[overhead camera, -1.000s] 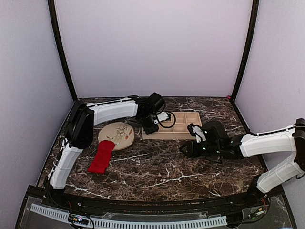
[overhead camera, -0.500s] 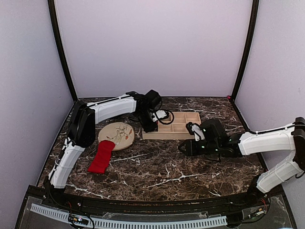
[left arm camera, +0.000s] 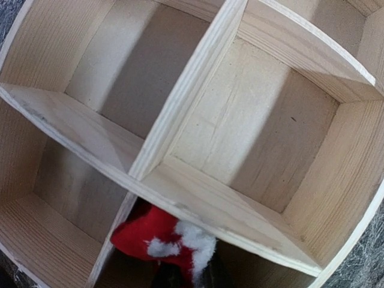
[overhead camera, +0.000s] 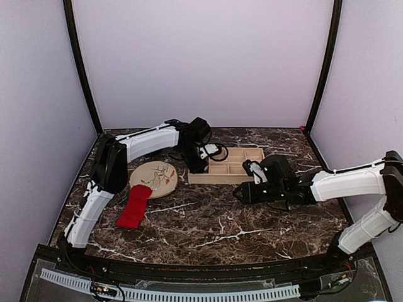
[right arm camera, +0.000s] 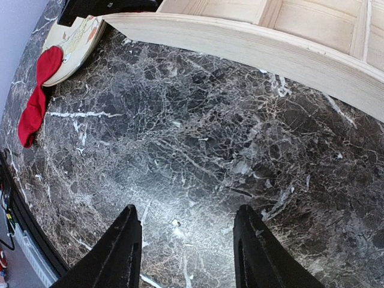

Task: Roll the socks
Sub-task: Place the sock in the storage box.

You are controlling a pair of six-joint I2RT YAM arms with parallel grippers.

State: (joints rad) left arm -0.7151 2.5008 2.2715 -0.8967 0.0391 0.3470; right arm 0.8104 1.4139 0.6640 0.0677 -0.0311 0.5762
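Your flat sock (overhead camera: 133,206) lies unmoved at the plate's (overhead camera: 160,173) 7 o'clock. Your left hand (overhead camera: 196,165) pinches the rolled sock (left arm camera: 153,237) inside a tray (overhead camera: 220,179) compartment. Your right hand (right arm camera: 189,252), half-open and empty above the surface (overhead camera: 208,220), has edged left.

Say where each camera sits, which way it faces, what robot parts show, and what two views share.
Top external: above and behind the bases, looking down on the marble table; left arm and right arm show.
Left wrist: looking down into the wooden tray, a red bundle at the bottom edge; no robot part shows clearly.
Right wrist: low over the table, facing the tray's side; open right gripper shows.
Shared: top and right wrist both show the flat red sock, plate and tray.
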